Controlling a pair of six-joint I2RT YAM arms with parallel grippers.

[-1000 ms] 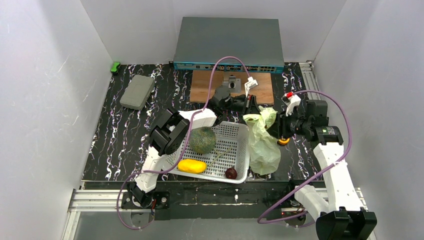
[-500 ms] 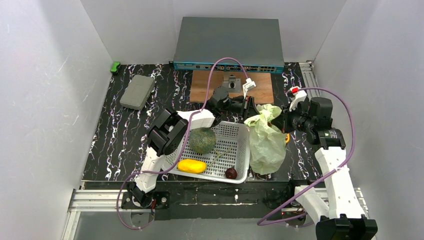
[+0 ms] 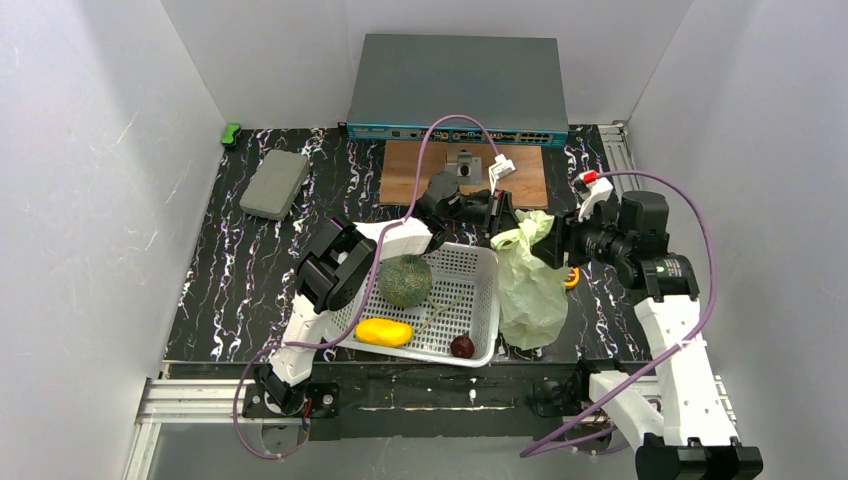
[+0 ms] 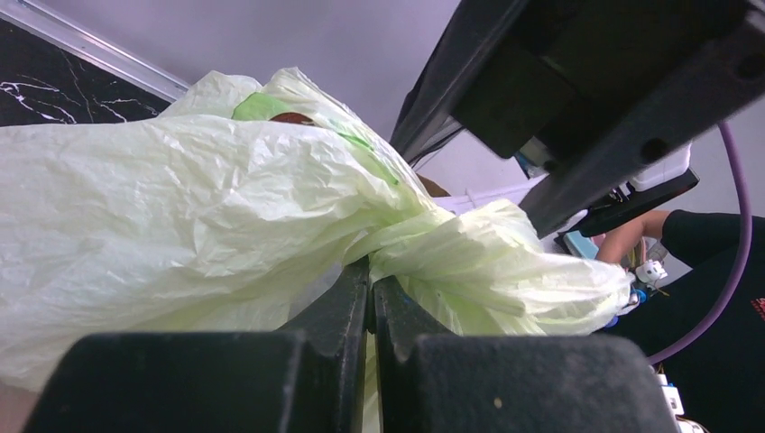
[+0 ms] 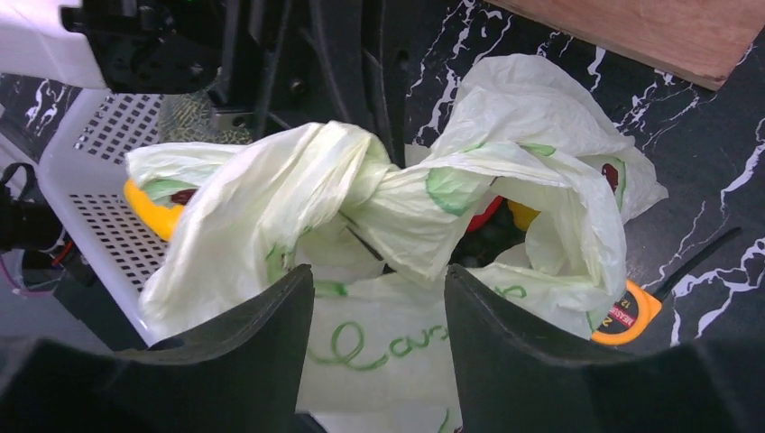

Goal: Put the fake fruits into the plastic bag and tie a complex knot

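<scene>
The pale-green plastic bag (image 3: 528, 290) stands right of the white basket (image 3: 470, 262). Its top is twisted into a bunch (image 5: 365, 180). My left gripper (image 3: 503, 226) is shut on that bunched top (image 4: 424, 244). My right gripper (image 3: 550, 250) is open, its fingers (image 5: 257, 352) either side of the bag's side (image 5: 379, 343), not gripping it. A red fruit (image 5: 487, 215) and something yellow (image 5: 523, 215) show inside the bag's mouth. The green melon (image 3: 405, 280), yellow mango (image 3: 383, 331) and dark plum (image 3: 462, 346) lie in the basket. Grapes and banana are hidden.
A yellow tape measure (image 5: 627, 316) lies beside the bag on the right. A wooden board (image 3: 410, 175) and a grey network switch (image 3: 455, 85) are at the back. A grey block (image 3: 274, 184) lies back left. White walls close in three sides.
My right wrist has risen, and the bag's top has lifted and shifted slightly. The left arm and the basket's fruits have not moved.
</scene>
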